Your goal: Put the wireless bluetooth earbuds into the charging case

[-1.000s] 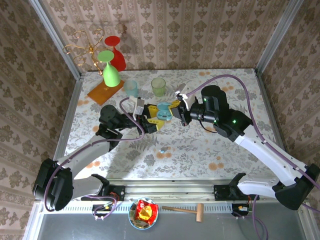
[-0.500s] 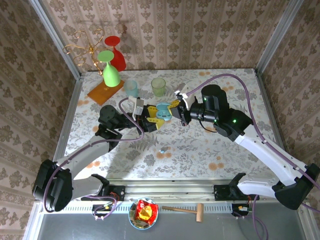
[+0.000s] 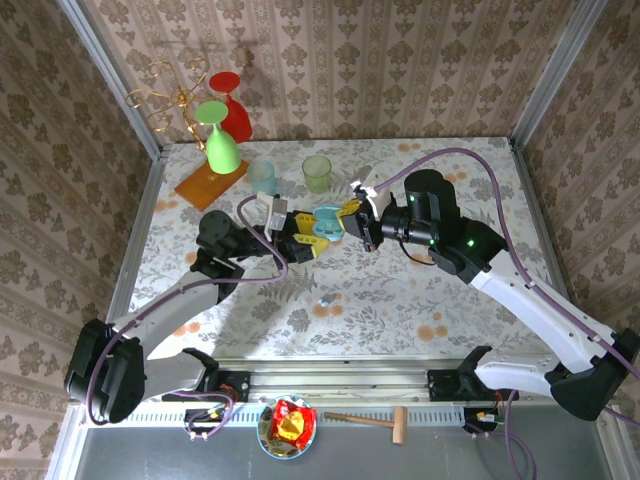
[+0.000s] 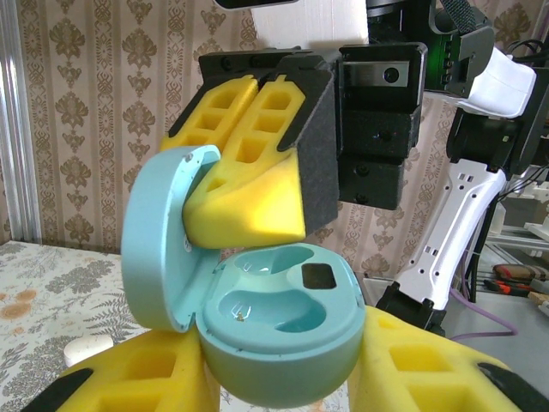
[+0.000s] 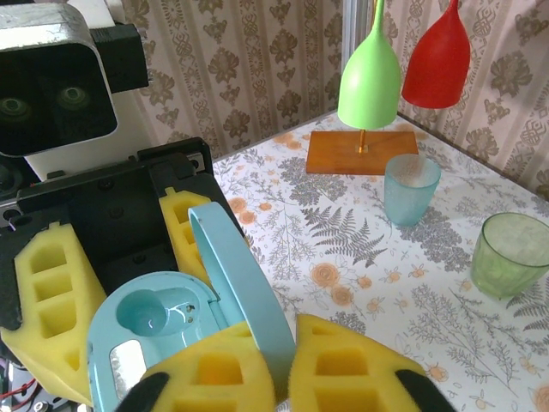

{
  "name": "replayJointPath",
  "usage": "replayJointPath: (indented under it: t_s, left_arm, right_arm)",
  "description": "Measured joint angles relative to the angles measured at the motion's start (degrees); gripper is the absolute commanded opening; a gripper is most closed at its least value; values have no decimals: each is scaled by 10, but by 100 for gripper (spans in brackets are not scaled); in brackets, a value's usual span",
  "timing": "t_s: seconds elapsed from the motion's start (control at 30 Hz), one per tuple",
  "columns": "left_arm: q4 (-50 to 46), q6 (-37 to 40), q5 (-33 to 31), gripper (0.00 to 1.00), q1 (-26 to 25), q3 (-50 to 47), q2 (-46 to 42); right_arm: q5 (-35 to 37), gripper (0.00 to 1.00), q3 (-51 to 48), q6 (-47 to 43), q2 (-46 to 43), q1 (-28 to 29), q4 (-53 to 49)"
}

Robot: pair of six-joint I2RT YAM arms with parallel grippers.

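Inside the left gripper (image 4: 279, 382) sits the open charging case (image 4: 274, 330).

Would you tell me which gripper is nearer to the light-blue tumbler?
Left. The left gripper, holding the charging case, is just near-right of the light-blue tumbler; the right gripper is farther right, beyond the case.

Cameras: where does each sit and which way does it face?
Top view: above and behind the arm bases, looking down on the table; both arms show, meeting at the blue case.
Left wrist: on the left arm, facing the right arm; the left fingers flank the case's base.
Right wrist: on the right arm, facing the left arm and the green goblet; the right fingers pinch the lid.
Shared: both wrist views show the case and the other arm's fingers.
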Motion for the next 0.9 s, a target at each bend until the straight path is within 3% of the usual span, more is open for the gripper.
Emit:
replayJointPath:
  t_s: [0.17, 0.43, 0.67, 0.9]
  left_arm:
    - [1, 2, 2, 26, 0, 0, 0]
    - [6, 24, -7, 26, 0, 0, 1]
    - [43, 26, -30, 26, 13, -11, 8]
    - [59, 30, -52, 26, 20, -19, 8]
  right_arm:
    - [0, 43, -2, 10, -1, 0, 4]
    - [2, 73, -17, 29, -36, 0, 14]
    - [17, 76, -68, 75, -110, -16, 48]
    - [68, 73, -186, 211, -181, -147, 112]
